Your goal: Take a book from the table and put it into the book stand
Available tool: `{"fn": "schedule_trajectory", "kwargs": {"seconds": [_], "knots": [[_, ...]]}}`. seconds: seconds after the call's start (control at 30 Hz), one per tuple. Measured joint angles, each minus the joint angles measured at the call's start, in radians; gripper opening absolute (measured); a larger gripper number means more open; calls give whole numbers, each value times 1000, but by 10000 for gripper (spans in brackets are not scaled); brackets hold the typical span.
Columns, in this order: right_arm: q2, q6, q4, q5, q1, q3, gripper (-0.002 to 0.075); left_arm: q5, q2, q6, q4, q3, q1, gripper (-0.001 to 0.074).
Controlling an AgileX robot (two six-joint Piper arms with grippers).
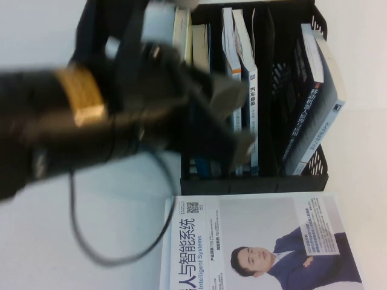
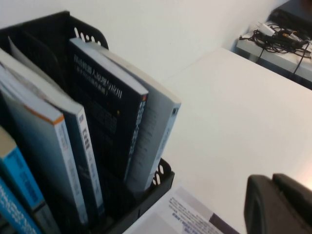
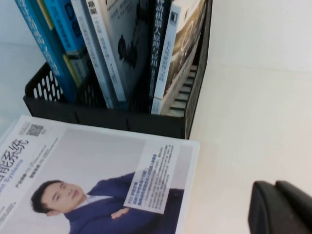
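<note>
Counter [image 1: 363, 151]: plain white. Book stand [image 1: 254, 183]: black, perforated sides. Book [image 1: 302, 115], standing in the stand's right slot: dark navy-black cover with white lettering, beside a pale grey-blue spine. Other books in the stand: blue spines [image 3: 46, 39] and white-and-blue spines. White-covered book [image 1: 254, 241], flat on the counter: black title lettering, portrait of a man in a dark blue suit. Left end effector [image 2: 280, 204] and right end effector [image 3: 282, 209]: black.
</note>
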Motion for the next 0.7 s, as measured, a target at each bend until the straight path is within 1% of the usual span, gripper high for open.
{"fn": "schedule_trajectory", "kwargs": {"seconds": [0.1, 0.23, 0.43, 0.7], "knots": [[-95, 2, -12, 0, 0, 81, -3, -78, -86, -12, 0, 156, -3, -1], [-176, 2, -14, 15, 0, 149, -3, -94, -159, -16, 2, 259, -4, -1], [-197, 2, -16, 76, 0, 188, -3, -23, -213, -16, 4, 287, -4, -1], [-197, 2, -16, 79, 0, 188, -3, 113, -212, -16, 6, 300, -4, -1]]}}
